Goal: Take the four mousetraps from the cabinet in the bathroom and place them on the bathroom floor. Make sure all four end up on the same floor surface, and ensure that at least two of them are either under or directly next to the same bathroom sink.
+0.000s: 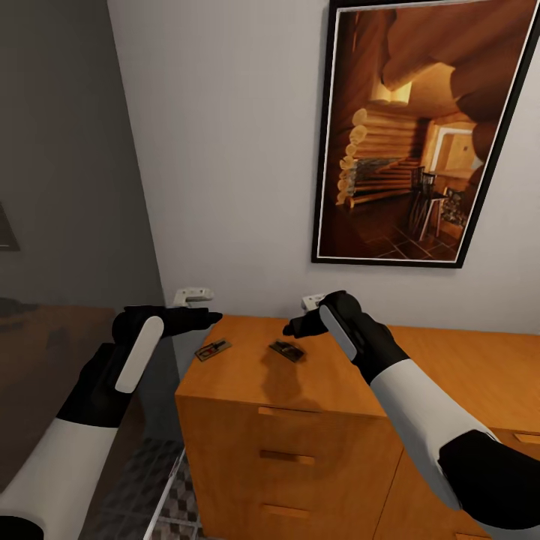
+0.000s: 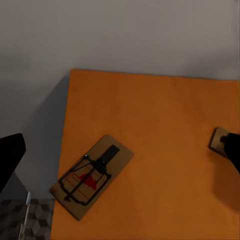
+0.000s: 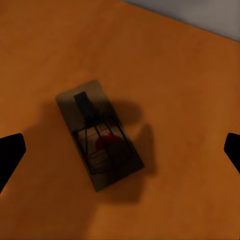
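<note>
Head view: both arms reach out over the top of the cabinet (image 1: 420, 367). Two mousetraps lie flat on it near its left end: the left trap (image 1: 213, 349) close to the left edge, the right trap (image 1: 287, 351) a little to its right. The left gripper (image 1: 202, 318) hovers just above and left of the left trap, the right gripper (image 1: 296, 326) just above the right trap. Finger spread is hard to read here. Neither holds anything. A framed cabin picture (image 1: 420, 135) hangs on the wall behind. A strip of bathroom floor (image 1: 154, 487) with the cube pattern shows down left of the cabinet.

Left wrist view: the left trap (image 2: 92, 176) lies diagonal at the near-left corner of the cabinet top (image 2: 165, 130), one corner about at the edge. Dark fingertips (image 2: 10, 155) sit wide apart at both frame sides, so this gripper is well open and empty, with the trap between and below them but off toward one finger. The end of the right trap (image 2: 218, 140) peeks in, partly hidden by the other finger.

Right wrist view: the right trap (image 3: 100, 134) is centred between the wide-open fingertips (image 3: 9, 156), in the gripper's shadow, lying diagonal to the closing line. Empty too.

Risks, as I judge them: traps are thin and flat, so fingers may hit the wood and skate over. The left trap could get nudged off the edge, since it is off-centre. A diagonal pinch may spin the right trap.
</note>
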### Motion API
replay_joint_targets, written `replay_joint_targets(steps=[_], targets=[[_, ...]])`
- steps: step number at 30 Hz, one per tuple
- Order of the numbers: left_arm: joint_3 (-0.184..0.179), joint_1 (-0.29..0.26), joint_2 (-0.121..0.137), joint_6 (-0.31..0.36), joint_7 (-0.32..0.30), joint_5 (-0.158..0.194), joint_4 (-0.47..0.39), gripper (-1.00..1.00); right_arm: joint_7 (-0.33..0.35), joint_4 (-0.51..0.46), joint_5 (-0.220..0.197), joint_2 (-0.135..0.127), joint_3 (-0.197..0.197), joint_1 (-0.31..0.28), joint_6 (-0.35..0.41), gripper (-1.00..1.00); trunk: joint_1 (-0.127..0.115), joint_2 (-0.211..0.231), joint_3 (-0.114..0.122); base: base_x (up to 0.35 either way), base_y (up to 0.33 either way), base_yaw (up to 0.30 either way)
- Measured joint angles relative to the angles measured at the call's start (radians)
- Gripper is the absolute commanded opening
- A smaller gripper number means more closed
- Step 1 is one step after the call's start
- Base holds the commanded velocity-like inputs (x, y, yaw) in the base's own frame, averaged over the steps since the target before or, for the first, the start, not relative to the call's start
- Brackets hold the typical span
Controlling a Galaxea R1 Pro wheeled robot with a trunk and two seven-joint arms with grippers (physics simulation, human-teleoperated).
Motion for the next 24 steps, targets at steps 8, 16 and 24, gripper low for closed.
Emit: replay_joint_targets(steps=[8,16,24], targets=[[-0.013,0.000,-0.007,-0.001,0.001,-0.001,0.000,1.00,0.001,0.043,0.000,0.001,-0.002,-0.006,0.000,1.00,0.000,0.000,0.000,0.000,0.000,0.000],[-0.020,0.000,-0.009,-0.001,0.001,-0.002,0.000,1.00,0.001,0.075,0.001,0.016,-0.003,-0.026,0.000,1.00,0.000,0.000,0.000,0.000,0.000,0.000],[-0.020,0.000,-0.009,-0.001,0.000,-0.002,0.000,1.00,0.001,0.128,0.000,0.027,-0.004,-0.070,0.000,1.00,0.000,0.000,0.000,0.000,0.000,0.000]])
